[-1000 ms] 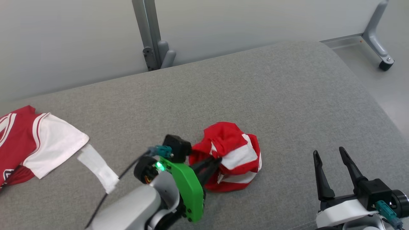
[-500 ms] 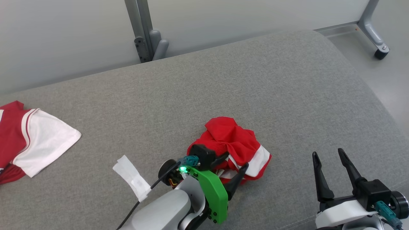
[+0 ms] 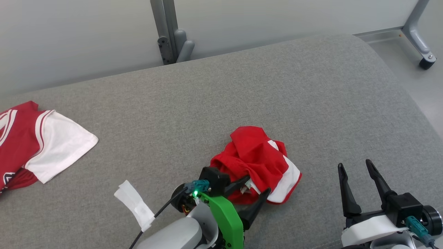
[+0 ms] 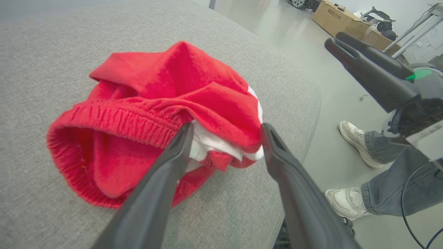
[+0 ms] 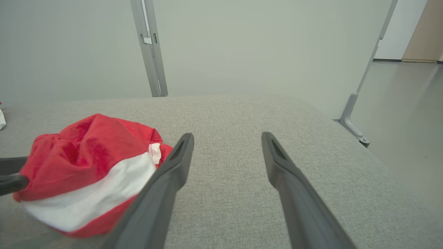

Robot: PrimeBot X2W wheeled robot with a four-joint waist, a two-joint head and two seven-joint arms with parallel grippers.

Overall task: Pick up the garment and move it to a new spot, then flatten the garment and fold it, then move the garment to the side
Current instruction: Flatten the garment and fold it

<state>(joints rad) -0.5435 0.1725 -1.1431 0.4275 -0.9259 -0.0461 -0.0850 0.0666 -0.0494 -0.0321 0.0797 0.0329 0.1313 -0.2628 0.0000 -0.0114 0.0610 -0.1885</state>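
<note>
On a grey fabric-covered table (image 3: 277,86), near its front edge: crumpled red-and-white cloth garment (image 3: 259,155), heaped loose. Straddled by left tool (image 4: 226,126), dark fingers spread wide around a fold, likely poised to pinch and lift. Parked well apart, right tool (image 3: 354,164), likewise wide, holding nothing.

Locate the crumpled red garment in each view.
Head view: garment lower centre, on the grey cushion.
Left wrist view: garment centre-left, just beyond the fingertips.
Right wrist view: garment lower left.
Shared landmark: the open left claw at the garment's near edge, seen in all three.
</note>
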